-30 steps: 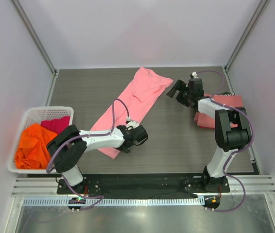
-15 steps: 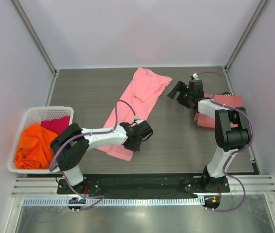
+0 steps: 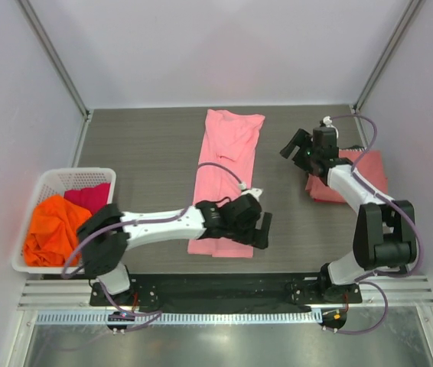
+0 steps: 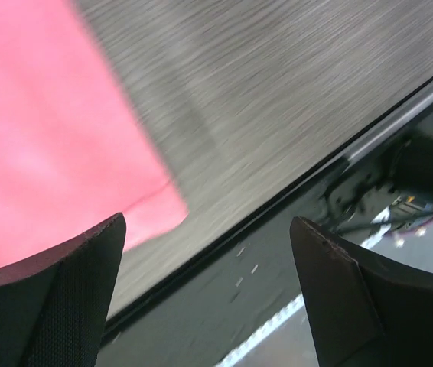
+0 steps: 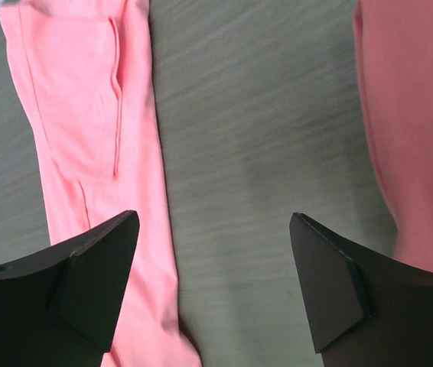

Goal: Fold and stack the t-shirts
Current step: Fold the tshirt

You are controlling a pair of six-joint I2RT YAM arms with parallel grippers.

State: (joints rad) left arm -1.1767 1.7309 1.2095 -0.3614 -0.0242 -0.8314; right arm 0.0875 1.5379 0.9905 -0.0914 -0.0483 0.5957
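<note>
A light pink t-shirt [image 3: 224,180] lies on the table as a long narrow strip running from the back to the near edge. Its near right corner [image 4: 172,214] shows in the left wrist view. My left gripper [image 3: 265,228] hovers just right of that corner, open and empty, and it [image 4: 207,220] looks down over the table's front edge. To the right, a darker salmon-red t-shirt [image 3: 354,180] lies folded. My right gripper [image 3: 293,147] stands open and empty over bare table between the pink shirt [image 5: 86,122] and the salmon one [image 5: 415,115].
A white lattice basket [image 3: 52,180] at the left edge holds an orange shirt [image 3: 52,229] and a magenta shirt [image 3: 90,195]. The black base rail [image 3: 224,287] runs along the table's near edge. White walls close in the sides and back.
My left gripper pulled the pink shirt's near end rightward, straightening the strip, then let go and opened. The right arm drew back to the right, still open.
</note>
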